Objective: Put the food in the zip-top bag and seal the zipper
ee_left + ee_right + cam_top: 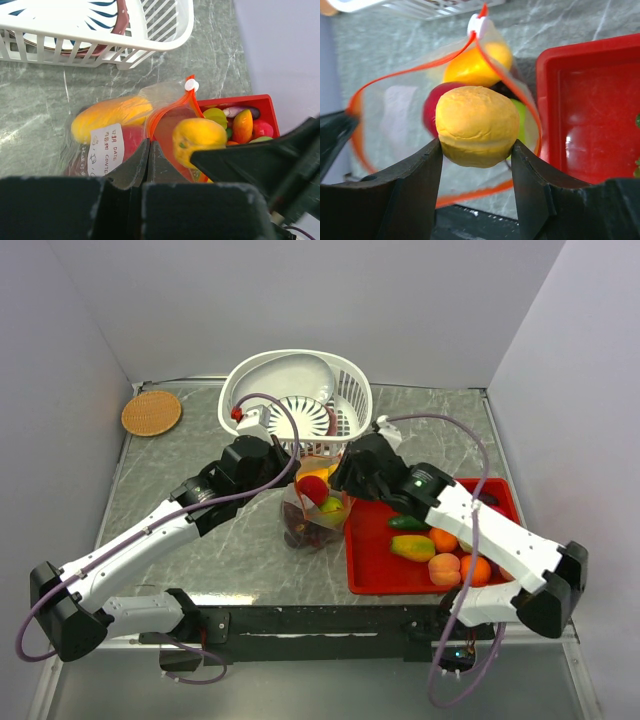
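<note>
The clear zip-top bag point(312, 518) stands open between both arms, its orange-red zipper point(410, 70) spread in a loop with a white slider point(479, 24). My left gripper point(149, 142) is shut on the bag's rim at the zipper point(170, 107). My right gripper point(476, 150) is shut on a yellow lemon-like fruit point(477, 125) just above the bag's mouth. Inside the bag lie an orange mango point(112, 115), a red apple point(431, 107) and a green piece point(521, 120). More food point(440, 550) lies on the red tray.
The red tray point(500, 492) sits right of the bag, close to my right arm. A white slotted basket point(350, 390) holding a bowl stands just behind the bag. A round cork mat point(151, 412) lies at the far left corner.
</note>
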Available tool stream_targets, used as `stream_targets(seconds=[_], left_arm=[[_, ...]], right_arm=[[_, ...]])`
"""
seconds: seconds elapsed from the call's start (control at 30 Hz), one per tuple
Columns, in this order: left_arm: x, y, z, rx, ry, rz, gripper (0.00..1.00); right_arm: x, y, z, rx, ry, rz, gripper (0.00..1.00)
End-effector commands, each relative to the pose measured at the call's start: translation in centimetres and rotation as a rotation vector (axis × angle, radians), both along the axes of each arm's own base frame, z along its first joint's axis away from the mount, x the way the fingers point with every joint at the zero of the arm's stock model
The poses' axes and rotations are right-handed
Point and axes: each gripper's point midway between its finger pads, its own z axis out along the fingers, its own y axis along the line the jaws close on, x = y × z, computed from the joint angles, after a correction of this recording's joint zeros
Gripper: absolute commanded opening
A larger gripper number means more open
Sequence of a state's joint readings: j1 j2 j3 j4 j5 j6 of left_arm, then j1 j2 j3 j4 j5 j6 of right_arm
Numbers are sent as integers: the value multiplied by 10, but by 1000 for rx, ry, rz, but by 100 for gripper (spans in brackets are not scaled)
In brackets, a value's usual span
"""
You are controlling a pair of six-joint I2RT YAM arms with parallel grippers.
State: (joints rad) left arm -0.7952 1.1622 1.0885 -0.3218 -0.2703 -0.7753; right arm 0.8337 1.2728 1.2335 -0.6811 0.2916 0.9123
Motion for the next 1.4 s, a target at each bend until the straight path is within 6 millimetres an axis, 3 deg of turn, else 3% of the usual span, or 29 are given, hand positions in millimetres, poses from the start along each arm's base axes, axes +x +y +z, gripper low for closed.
stream_targets(seconds=[0.0,0.03,0.13,0.27,0.4,0.43,0.57,0.7,1.03,1.23,1.33,1.37], left_arm=[[2,6,10,-19,-22,27,1],[2,7,9,-16,-21,30,1],[1,8,7,-12,-19,34,1],[2,8,6,-13,-17,37,1],[2,11,6,-8,-17,52,1],[3,13,6,-5,-18,59,1],[2,13,5,-9,-17,62,1],[2,12,5,-22,-13,62,1],[0,18,3,-15,-11,77,1],[-3,23,3,-13,-14,89,1],[-5,27,5,-14,-18,97,1],[-5,28,4,-13,-17,98,1]], right_arm=[[17,6,24,-15,-75,-12,49],[17,8,27,-6,-79,-1,64],[13,11,35,19,-129,60,81],[9,-2,49,9,-172,54,84],[-2,-28,44,-41,-167,10,72],[-6,-33,32,-61,-150,9,69],[-15,-42,14,-69,-142,17,58],[-11,-40,3,-101,-117,22,45],[6,-32,-15,-141,-88,27,33],[11,-25,-8,-134,-100,43,22],[15,-15,-3,-125,-100,76,12],[15,-13,-1,-124,-99,82,3]])
